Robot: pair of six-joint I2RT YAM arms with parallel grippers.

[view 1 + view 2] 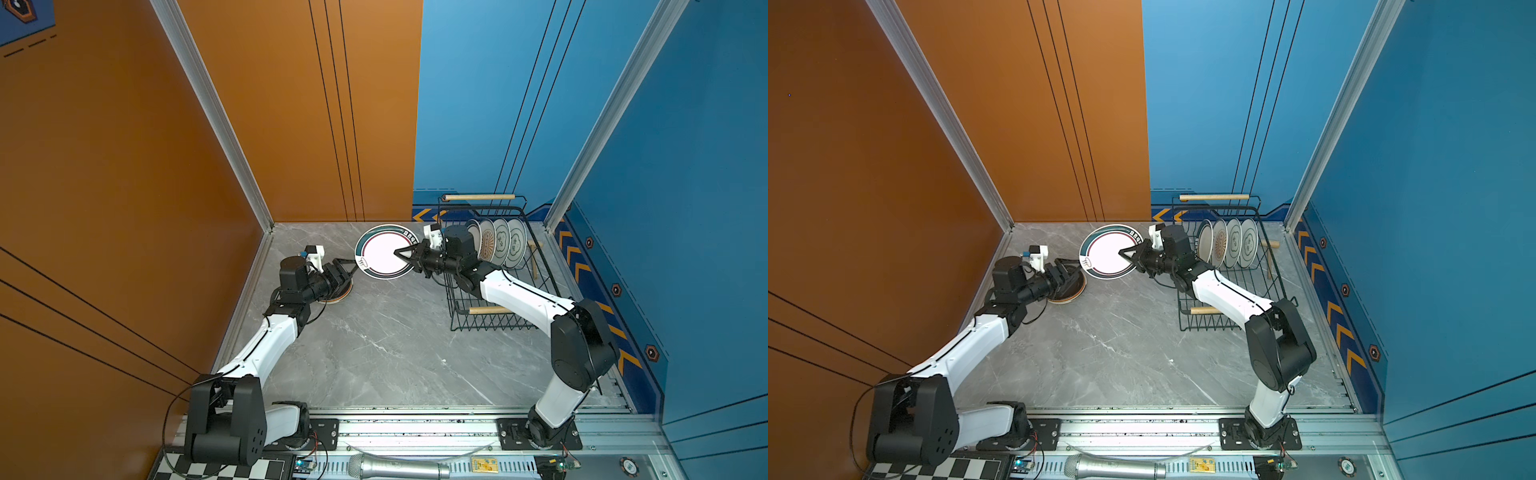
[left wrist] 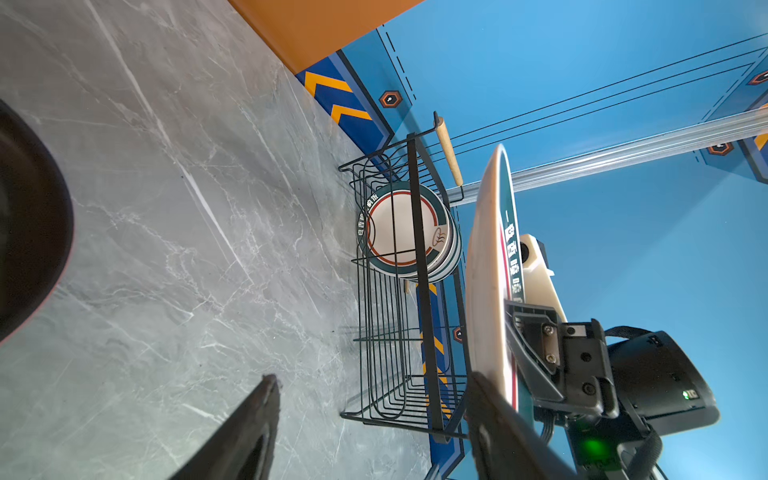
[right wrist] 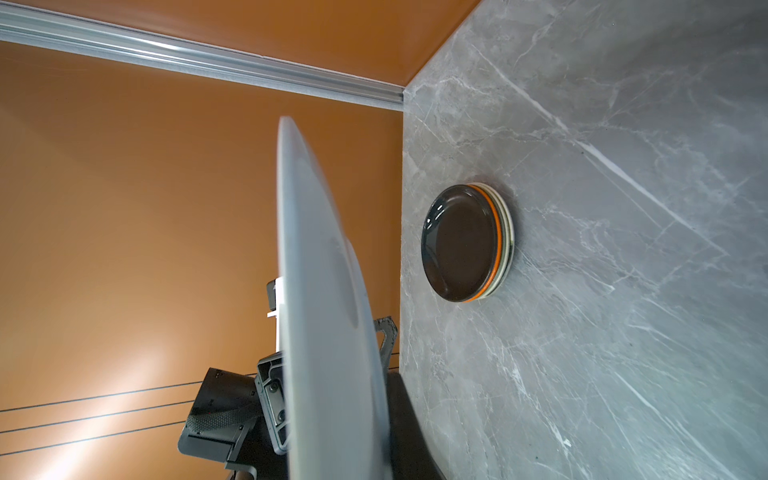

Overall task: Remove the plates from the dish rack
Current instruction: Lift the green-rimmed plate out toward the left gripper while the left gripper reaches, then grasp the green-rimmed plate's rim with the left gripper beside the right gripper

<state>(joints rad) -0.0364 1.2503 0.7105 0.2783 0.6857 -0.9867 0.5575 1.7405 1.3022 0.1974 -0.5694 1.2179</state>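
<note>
Plate [image 1: 384, 251], large, round and white, with a dark green rim and a thin red ring, held in the air between the two arms, just left of the rectangular black wire dish rack [image 1: 494, 326] with light wooden rod handles. The rim carries a row of white characters [image 1: 411, 239], too small to read, and a steaming-bowl emblem [image 1: 363, 262]. The right gripper [image 1: 397, 252] is clenched on the plate's right edge. The left gripper [image 1: 352, 266] stands with jaws apart at the opposite edge; contact cannot be told. Four printed plates [image 1: 500, 245] stand upright in the rack. A stack of small plates [image 3: 467, 245], black over orange and cream, lies flat beneath the left gripper. Surface: grey veined marble-look table [image 1: 395, 357]. Room: orange wall [image 1: 124, 166] on the left, blue wall [image 1: 685, 166] on the right.
</note>
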